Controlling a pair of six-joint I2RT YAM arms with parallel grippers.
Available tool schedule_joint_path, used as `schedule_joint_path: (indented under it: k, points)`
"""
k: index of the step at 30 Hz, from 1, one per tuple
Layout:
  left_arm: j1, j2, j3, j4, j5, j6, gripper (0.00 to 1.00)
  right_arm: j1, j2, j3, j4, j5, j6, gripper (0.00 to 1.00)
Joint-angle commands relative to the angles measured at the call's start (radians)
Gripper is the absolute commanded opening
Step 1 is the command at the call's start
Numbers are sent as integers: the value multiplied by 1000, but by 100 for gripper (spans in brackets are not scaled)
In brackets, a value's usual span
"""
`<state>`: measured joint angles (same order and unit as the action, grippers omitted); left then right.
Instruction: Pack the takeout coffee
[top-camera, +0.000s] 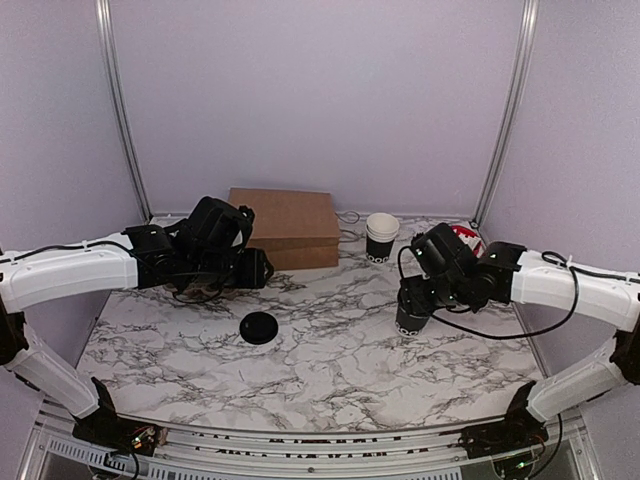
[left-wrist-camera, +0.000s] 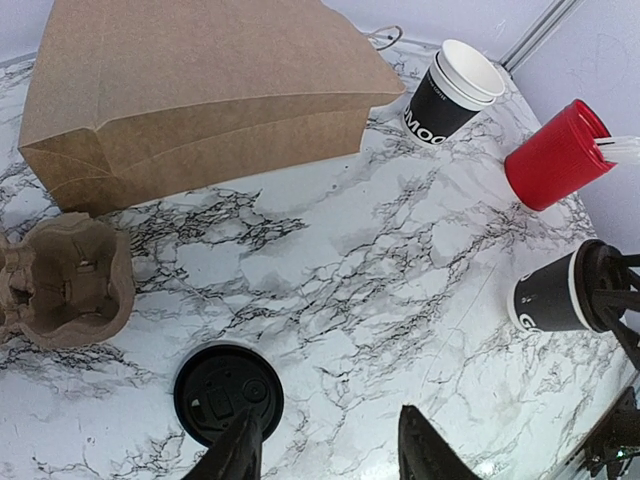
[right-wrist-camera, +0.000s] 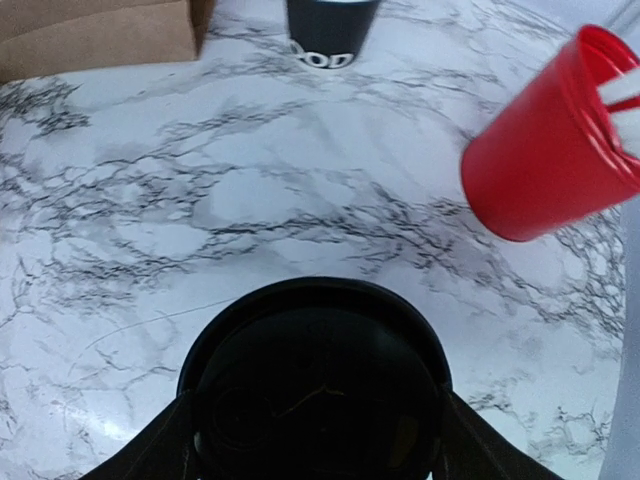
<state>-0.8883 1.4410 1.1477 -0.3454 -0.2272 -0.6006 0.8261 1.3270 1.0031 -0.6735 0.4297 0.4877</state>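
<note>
Clamping the takeout cup (top-camera: 413, 318) in the right gripper (top-camera: 418, 300), fingers (right-wrist-camera: 165, 440) pressed to both sides of its wall, held it upright and lidded, well to the right of the paper bag (top-camera: 285, 228) and nearer the arm bases than the bag. Judged this a steadying hold, the cup already capped. Could not tell whether it rested on the marble table (top-camera: 330, 380) or hung just above.

Found another round lid (top-camera: 259, 327) lying flat in front of the bag, well apart from the cup. Hovered the left gripper (left-wrist-camera: 330, 425) well above and behind that lid, fingers spread and nothing between them, seemingly poised to pick it up.

Noted a pulp cup carrier (left-wrist-camera: 65, 285) just in front of the bag's left end, probably the cup's seat before bagging. Saw the stack of cups (top-camera: 381, 237) just right of the bag and the red cylinder (left-wrist-camera: 555, 155) farther right, both untouched.
</note>
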Motion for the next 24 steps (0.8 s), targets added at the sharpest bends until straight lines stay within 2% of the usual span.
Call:
schedule_joint_path:
  k: [1, 7, 22, 24]
  points:
    - [6, 19, 22, -22, 19, 15, 47, -110, -132, -80, -35, -9, 13, 75]
    - [6, 40, 35, -15, 35, 15, 47, -238, -232, -187, -37, -68, -3, 76]
    - [6, 31, 20, -14, 30, 14, 47, -263, -259, -143, -88, -38, 14, 99]
    - [6, 31, 19, -13, 31, 14, 47, -263, -273, -120, -113, -19, 13, 100]
